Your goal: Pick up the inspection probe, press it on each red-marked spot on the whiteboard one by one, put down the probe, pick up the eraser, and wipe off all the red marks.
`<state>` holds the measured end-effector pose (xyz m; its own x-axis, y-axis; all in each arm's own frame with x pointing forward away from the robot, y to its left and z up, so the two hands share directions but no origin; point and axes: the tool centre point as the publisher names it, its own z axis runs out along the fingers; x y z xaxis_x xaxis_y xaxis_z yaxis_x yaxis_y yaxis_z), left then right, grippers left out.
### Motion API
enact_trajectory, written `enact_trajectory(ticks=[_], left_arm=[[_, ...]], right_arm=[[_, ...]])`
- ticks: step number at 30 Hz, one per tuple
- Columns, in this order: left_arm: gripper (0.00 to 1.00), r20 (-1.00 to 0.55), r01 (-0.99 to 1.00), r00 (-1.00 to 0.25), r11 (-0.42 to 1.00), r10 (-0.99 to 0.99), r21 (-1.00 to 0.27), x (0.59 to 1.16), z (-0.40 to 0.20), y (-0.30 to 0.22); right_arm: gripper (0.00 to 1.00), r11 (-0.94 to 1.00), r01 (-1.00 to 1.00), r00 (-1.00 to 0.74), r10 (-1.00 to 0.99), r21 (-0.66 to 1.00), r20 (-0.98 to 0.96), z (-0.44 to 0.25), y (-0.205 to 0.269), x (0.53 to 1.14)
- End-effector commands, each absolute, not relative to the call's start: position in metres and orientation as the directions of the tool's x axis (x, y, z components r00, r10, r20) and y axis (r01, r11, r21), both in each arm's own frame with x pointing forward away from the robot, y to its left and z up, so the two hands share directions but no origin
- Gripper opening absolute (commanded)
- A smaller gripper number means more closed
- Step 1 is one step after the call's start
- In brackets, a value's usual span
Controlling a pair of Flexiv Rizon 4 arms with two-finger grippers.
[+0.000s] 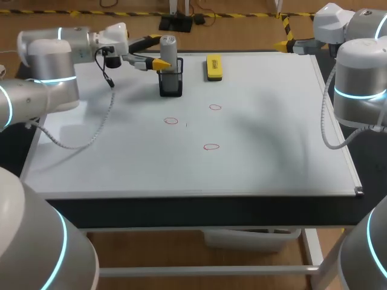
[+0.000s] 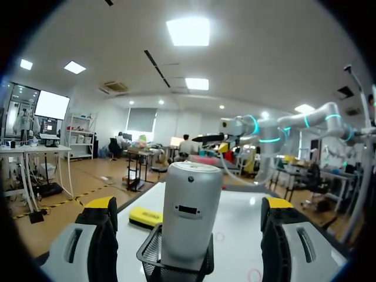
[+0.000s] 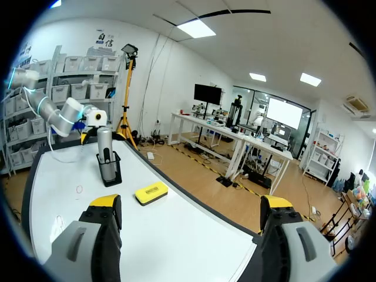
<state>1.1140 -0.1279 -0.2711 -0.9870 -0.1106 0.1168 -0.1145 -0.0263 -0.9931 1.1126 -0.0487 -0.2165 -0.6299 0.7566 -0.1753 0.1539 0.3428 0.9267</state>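
My left gripper stands wide, one finger on either side of the inspection probe with a clear gap on both sides, so nothing is grasped yet. The probe sits upright between my fingers in its black mesh holder, which puts me, as I judge it, at the very first step: closing on the probe and lifting it out.

Just beyond the holder and a little to one side lies the yellow eraser, flat on the whiteboard and untouched. Further out from my gripper, three red marks show as small drawn loops, all unwiped.

My right gripper hangs wide and holds nothing, well apart from all of this.

The pressing, the setting down, the eraser and the wiping all remain to be done.
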Motion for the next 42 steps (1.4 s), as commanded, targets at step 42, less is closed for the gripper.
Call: enact_trajectory(ticks=[42], left_arm=[[0.96,0.095,-0.095,-0.987,-0.007,-0.128,-0.995,1.119,-0.271,-0.150]], right_arm=[[1.00,0.343,0.154,-0.630,0.756,0.926,-0.175,-0.217,-0.049,1.113]])
